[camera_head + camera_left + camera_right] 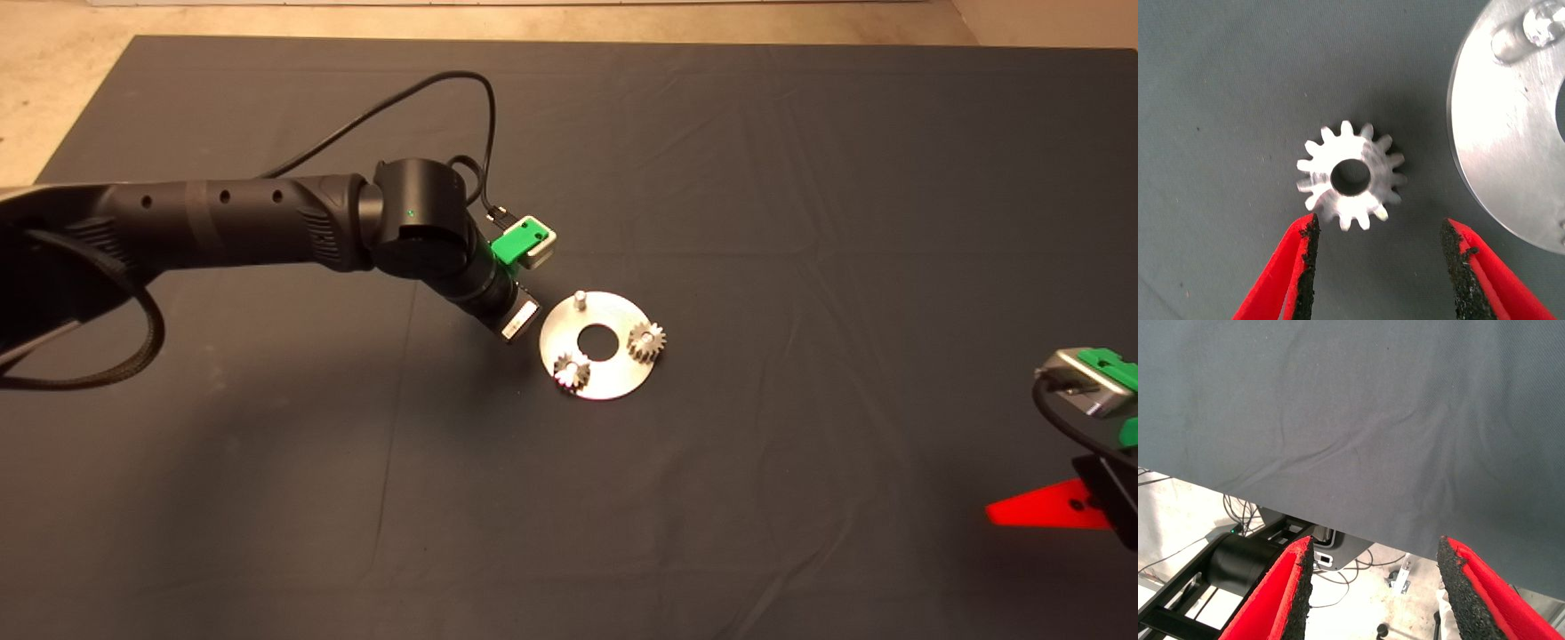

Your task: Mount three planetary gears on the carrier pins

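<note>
Wide-spread red fingers [1301, 267] of the left gripper [1378, 257] hung over a loose gear [1351, 175] lying flat on the mat [800, 178] beside the disc [597, 378]. Two gears [647, 340] sat on pins; one pin [579, 299] stood bare. Right gripper [1375, 577] waited with fingers apart at the mat's lower right edge.

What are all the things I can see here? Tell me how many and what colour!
gears on the disc: two, grey and shiny, each on a pin, one also at
loose gear: one, silvery, flat on the mat beside the disc
bare pin: one, silver, upright on the disc
disc: one, silver, round with a centre hole, mid-mat
mat: one, dark grey
left hand: red fingers open, over the loose gear
right hand: red fingers open, waiting at the mat's right edge
</note>
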### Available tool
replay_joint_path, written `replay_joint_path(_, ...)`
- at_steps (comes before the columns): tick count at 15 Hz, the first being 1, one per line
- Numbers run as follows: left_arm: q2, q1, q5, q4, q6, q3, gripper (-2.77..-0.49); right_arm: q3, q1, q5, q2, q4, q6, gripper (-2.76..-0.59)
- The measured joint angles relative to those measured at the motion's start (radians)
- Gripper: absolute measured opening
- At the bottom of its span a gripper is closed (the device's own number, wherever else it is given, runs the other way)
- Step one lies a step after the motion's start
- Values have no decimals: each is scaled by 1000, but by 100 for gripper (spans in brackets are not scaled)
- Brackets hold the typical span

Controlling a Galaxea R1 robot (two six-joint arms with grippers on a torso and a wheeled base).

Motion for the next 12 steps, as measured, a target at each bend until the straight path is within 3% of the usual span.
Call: replay_joint_path(12,0,0,-3,5,57,-32,-207,0,0,0,0,0,0,-202)
